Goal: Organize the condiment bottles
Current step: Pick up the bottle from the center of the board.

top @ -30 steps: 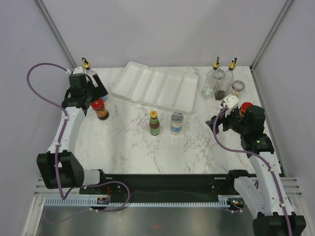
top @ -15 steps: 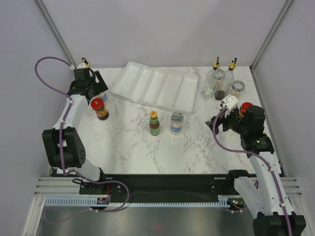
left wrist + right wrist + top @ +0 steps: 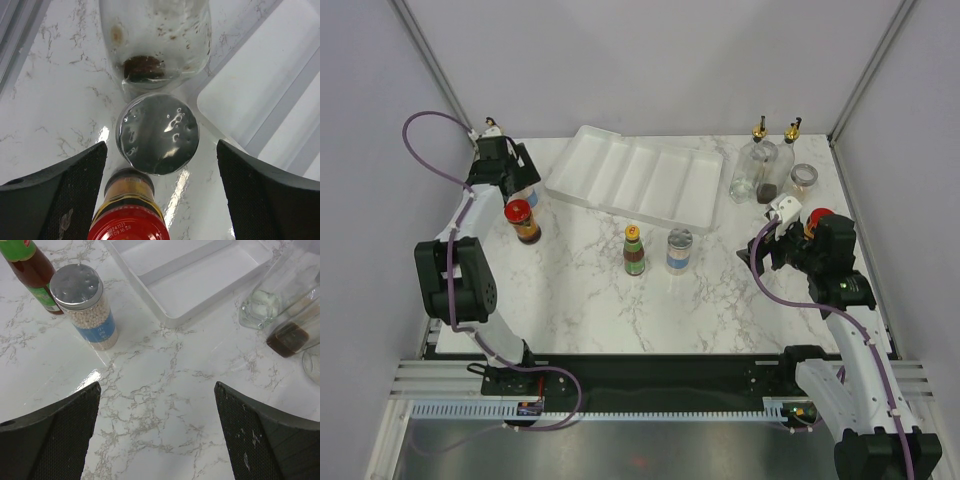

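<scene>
My left gripper (image 3: 517,183) is open at the back left, low over a silver-lidded jar (image 3: 157,132); its fingers (image 3: 55,195) stand either side of that jar. A red-lidded jar (image 3: 523,219) stands just in front, also in the left wrist view (image 3: 129,222). A glass cruet (image 3: 150,50) with dark dregs stands behind, its gold spout (image 3: 494,128) showing from above. My right gripper (image 3: 760,255) is open and empty over bare table (image 3: 156,385). The orange-capped sauce bottle (image 3: 634,250) and a spice jar (image 3: 679,250) stand mid-table. Two cruets (image 3: 757,165) (image 3: 782,172) and a silver-lidded jar (image 3: 804,178) stand at the back right.
A white ridged tray (image 3: 640,180) lies at the back centre, its corner in the right wrist view (image 3: 190,280). Another red-lidded jar (image 3: 817,217) stands behind the right wrist. Frame posts rise at both back corners.
My left gripper has moved down toward the silver-lidded jar. The right arm has barely moved.
</scene>
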You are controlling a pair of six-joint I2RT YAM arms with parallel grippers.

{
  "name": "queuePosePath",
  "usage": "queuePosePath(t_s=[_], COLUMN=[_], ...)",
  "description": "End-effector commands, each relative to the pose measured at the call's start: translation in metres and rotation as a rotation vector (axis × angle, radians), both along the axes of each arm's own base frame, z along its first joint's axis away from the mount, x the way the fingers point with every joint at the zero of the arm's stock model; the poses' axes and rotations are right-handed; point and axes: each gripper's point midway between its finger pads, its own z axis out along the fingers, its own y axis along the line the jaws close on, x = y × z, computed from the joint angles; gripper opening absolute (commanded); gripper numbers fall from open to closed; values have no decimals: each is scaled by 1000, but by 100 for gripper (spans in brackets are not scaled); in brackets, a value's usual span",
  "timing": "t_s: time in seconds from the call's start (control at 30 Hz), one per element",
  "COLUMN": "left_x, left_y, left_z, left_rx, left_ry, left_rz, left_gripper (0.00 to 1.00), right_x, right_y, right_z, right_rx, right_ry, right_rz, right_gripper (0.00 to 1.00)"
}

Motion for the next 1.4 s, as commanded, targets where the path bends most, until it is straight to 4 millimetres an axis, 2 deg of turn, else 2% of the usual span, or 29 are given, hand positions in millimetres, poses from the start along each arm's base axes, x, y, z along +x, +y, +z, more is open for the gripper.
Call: queuePosePath(t_s=[0.0, 0.17, 0.4, 0.7, 0.8, 0.9, 0.93, 1.03, 1.1, 1.3, 1.37], left_x=[23, 27, 32, 33, 33, 31, 31, 29, 25, 14, 11], left_y=[12, 14, 16, 18, 16, 14, 13, 12, 11, 4, 1], left_z=[28, 13, 8, 8, 8, 11, 14, 24, 36, 74, 80], left_rx=[63, 78, 81, 97, 94, 88, 87, 90, 95, 82, 69], left_ry=[-90, -57, -47, -48, -50, -55, -63, -85, -109, -203, -220], left_rz=[3, -1, 3, 4, -6, -16, -20, -25, -32, -50, -58], left_gripper=[92, 90, 88, 80, 67, 38, 26, 7, 2, 2, 2], right_x=[3, 3, 3, 3, 3, 3, 3, 3, 2, 2, 2], right_y=[3, 3, 3, 2, 2, 2, 2, 1, 2, 2, 2], right_z=[18, 18, 17, 16, 17, 17, 17, 17, 17, 18, 18], right_rx=[-5, -8, -11, -15, -15, -17, -17, -19, -18, -18, -20], right_ry=[-57, -59, -56, -58, -60, -60, -62, -63, -64, -67, -68], right_rz=[35, 36, 36, 33, 33, 31, 32, 30, 33, 33, 33], right_gripper=[98, 98, 98, 98, 98, 98, 98, 98, 98, 98, 98])
